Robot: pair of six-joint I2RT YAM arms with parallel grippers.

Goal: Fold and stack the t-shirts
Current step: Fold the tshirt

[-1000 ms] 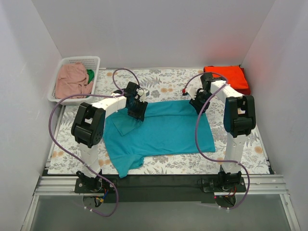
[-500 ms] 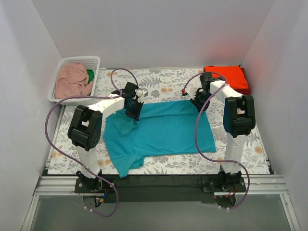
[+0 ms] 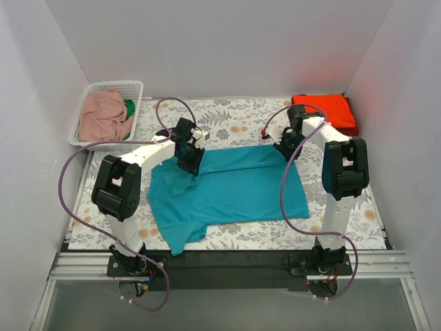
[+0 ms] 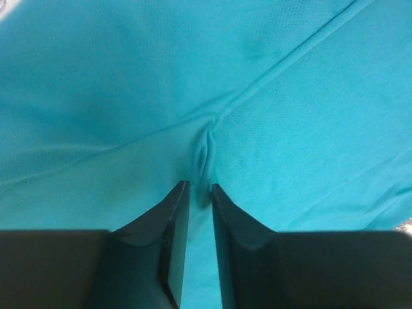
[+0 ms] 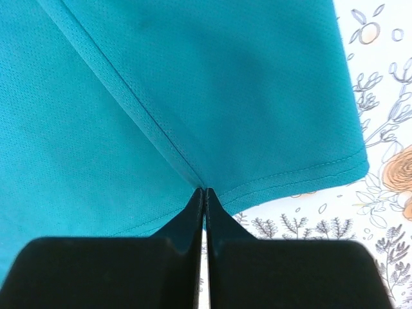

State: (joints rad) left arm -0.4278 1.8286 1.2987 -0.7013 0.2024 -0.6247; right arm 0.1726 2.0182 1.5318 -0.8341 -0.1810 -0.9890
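Left pincer (image 4: 200,188) is slightly open over a pleat of the teal t-shirt (image 3: 234,189); right pincer (image 5: 205,192) nips its hem. The shirt spreads nearward from both, long axis pincer to pincer, hem end rightward.

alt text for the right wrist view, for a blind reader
The black right gripper, jaws closed, pinches the stitched hem of a teal-blue soft cloth t-shirt filling most of the frame. White floral-print table cloth shows at right.

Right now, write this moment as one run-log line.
left gripper: slightly open over teal t-shirt | right gripper: shut on its edge | orange-red t-shirt: folded, far right
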